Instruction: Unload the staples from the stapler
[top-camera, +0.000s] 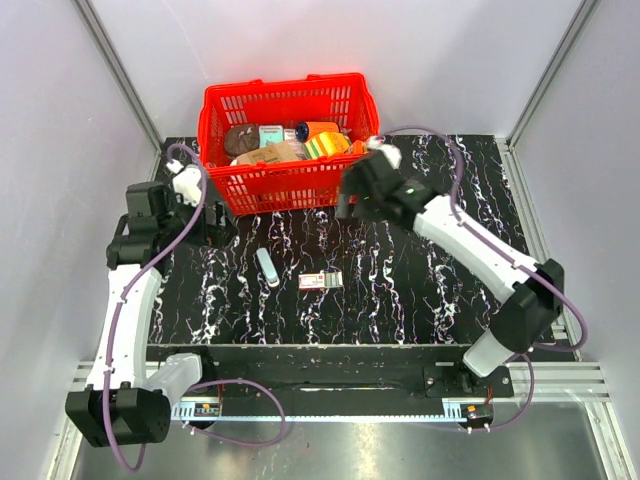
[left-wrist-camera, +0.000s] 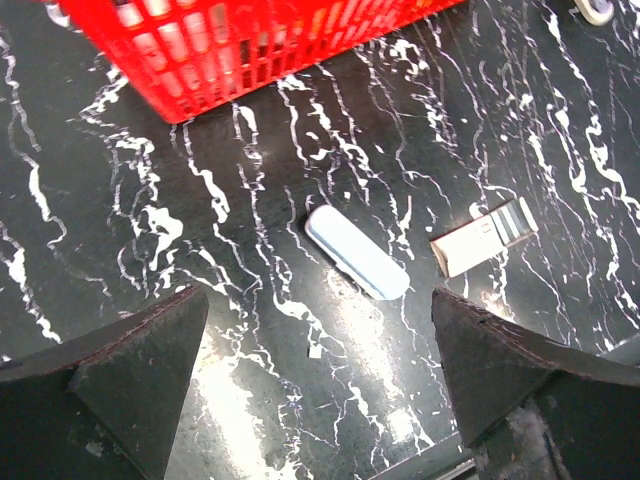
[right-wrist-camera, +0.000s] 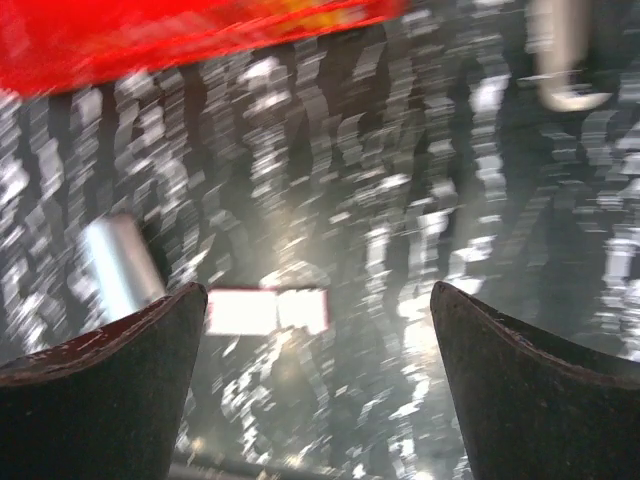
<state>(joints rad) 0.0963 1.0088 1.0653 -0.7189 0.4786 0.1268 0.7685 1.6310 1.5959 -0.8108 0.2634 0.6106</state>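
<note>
- Your left gripper (left-wrist-camera: 318, 310) hangs over the table's left side with its jaws wide apart and nothing between them. It is tipped toward the stapler, which sits in its wrist view just ahead of the fingertips. Judged a ready pose, not a grasp.
- The stapler (top-camera: 267, 267) lies flat on the table, left of centre, near the basket's front wall but apart from it. Its long axis runs roughly away from the arm bases. The top is pale, the underside dark. It looks closed, and no loose staples show, so judge the unloading not begun.
- The box (top-camera: 322, 281), small and red-white-green, lies just right of the stapler, not touching it. Likely staple stock; leave it.
- Your right gripper (right-wrist-camera: 318, 300) is up near the basket's front right corner, jaws spread wide, empty. Its wrist view is smeared, yet stapler and box both show below it. You'll probably need one arm to pin the body while the other works the tray.
- The basket (top-camera: 290, 185) is red plastic, at the back centre, full of groceries.
- The table (top-camera: 420, 300) is black with white veining, glossy, with glare patches; expect the stapler to slide if pushed.
- The walls (top-camera: 330, 40) are plain pale panels with metal posts (top-camera: 120, 70) at the back corners.
</note>
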